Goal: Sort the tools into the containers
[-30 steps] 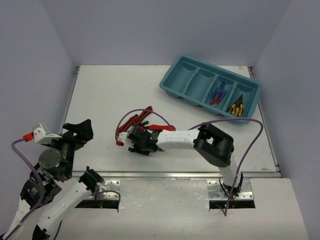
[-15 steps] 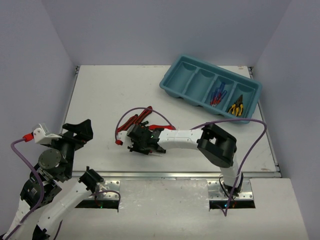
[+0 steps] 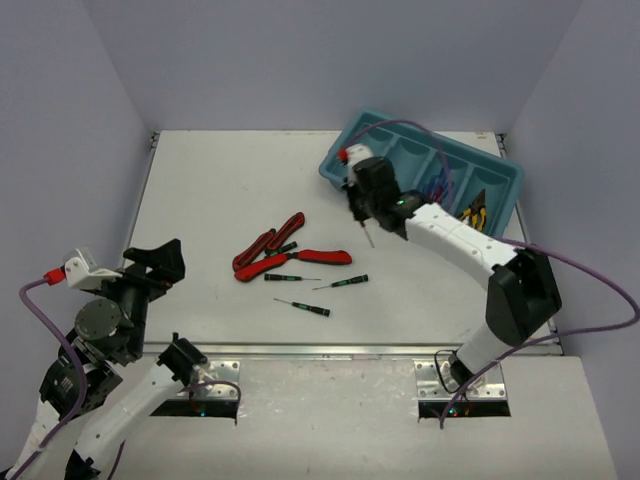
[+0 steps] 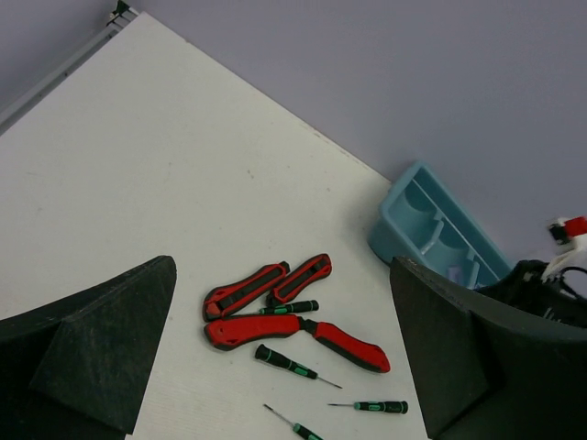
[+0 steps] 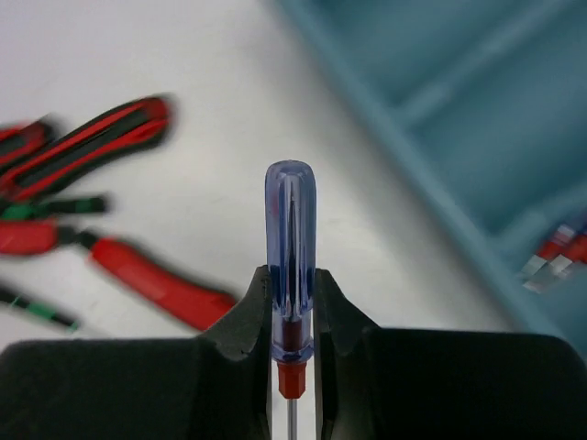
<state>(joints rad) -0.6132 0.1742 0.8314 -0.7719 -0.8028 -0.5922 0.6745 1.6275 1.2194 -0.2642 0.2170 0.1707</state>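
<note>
My right gripper (image 3: pixel 364 207) is shut on a thin blue-and-red screwdriver (image 5: pixel 291 238), held above the table just in front of the teal tray's (image 3: pixel 335 163) left end. The shaft hangs below the gripper (image 3: pixel 369 238). The tray's third compartment holds blue-and-red screwdrivers (image 3: pixel 435 190); the fourth holds yellow-and-black pliers (image 3: pixel 472 216). Red-handled cutters (image 3: pixel 268 248) and another red pair (image 3: pixel 305 259) lie mid-table with several black-and-green screwdrivers (image 3: pixel 340 283). My left gripper (image 3: pixel 158 262) is open and empty at the near left, far from the tools.
The tray's two left compartments (image 3: pixel 385 150) look empty. In the left wrist view the cutters (image 4: pixel 261 289) and screwdrivers (image 4: pixel 286 362) lie between my wide-apart fingers (image 4: pixel 101 339), with the tray (image 4: pixel 413 211) beyond. Grey walls stand on three sides.
My right gripper has left the tool pile at mid-table and moved up and right to the tray's left end, carrying the blue-and-red screwdriver. The left arm has not moved.
</note>
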